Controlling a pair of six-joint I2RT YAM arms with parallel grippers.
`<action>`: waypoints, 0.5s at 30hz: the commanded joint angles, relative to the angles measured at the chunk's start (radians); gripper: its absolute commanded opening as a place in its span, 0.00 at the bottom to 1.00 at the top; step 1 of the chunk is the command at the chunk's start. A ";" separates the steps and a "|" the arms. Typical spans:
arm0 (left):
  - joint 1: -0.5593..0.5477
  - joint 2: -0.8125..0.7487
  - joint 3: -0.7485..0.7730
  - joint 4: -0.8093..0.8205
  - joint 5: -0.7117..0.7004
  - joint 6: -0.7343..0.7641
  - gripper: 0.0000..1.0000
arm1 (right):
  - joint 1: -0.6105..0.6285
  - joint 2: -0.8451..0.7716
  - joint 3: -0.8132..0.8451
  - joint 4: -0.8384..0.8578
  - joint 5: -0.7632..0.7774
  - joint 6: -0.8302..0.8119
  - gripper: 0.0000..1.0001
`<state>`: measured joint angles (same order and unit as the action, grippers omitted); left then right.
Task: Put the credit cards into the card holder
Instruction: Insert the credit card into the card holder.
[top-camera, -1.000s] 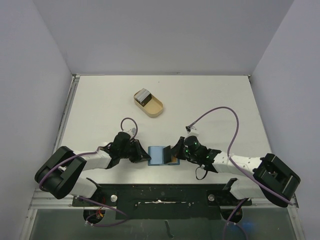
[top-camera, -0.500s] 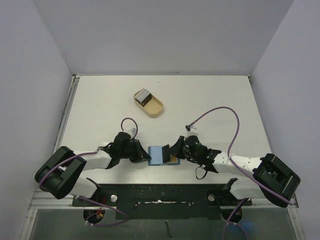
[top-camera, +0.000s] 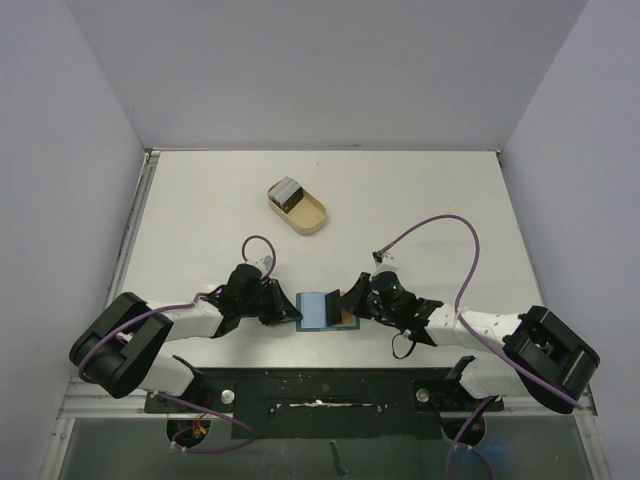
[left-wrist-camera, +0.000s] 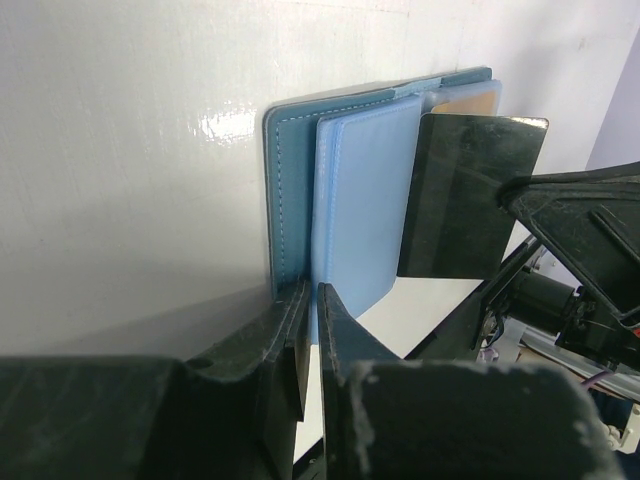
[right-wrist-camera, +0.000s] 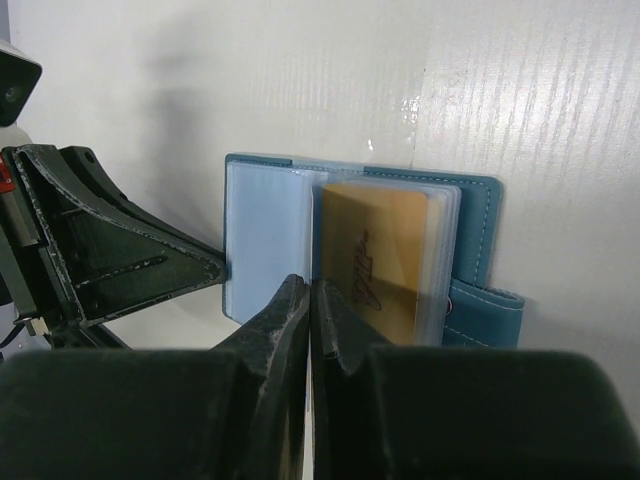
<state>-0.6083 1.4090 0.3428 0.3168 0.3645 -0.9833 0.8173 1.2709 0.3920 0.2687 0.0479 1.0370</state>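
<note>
The teal card holder (top-camera: 320, 309) lies open on the table between both grippers. My left gripper (top-camera: 290, 313) is shut on the edge of its light-blue inner leaf (left-wrist-camera: 360, 200); the pinch shows in the left wrist view (left-wrist-camera: 310, 295). My right gripper (top-camera: 348, 302) is shut on a dark credit card (left-wrist-camera: 470, 195) and holds it upright on edge over the holder's middle; in the right wrist view (right-wrist-camera: 312, 288) that card is edge-on. A tan-orange card (right-wrist-camera: 375, 250) sits in a clear pocket on the right half. The snap tab (right-wrist-camera: 485, 315) sticks out right. More cards (top-camera: 287, 191) are stacked in the tray.
A tan oblong tray (top-camera: 308, 213) stands at the back centre of the white table. Grey walls enclose the table on three sides. The arm bases and a black rail run along the near edge.
My right gripper with the dark card has shifted very slightly over the holder. The left gripper and the holder have stayed put.
</note>
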 joint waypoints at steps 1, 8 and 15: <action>-0.007 -0.004 0.018 -0.008 -0.024 0.026 0.08 | -0.007 0.006 -0.005 0.055 0.005 0.009 0.00; -0.007 0.001 0.018 -0.007 -0.024 0.026 0.08 | -0.011 0.021 -0.011 0.090 -0.018 0.012 0.00; -0.010 0.001 0.016 -0.007 -0.024 0.025 0.08 | -0.024 0.041 -0.031 0.128 -0.047 0.029 0.00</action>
<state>-0.6083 1.4090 0.3428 0.3168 0.3641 -0.9833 0.8001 1.2930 0.3725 0.3237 0.0231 1.0557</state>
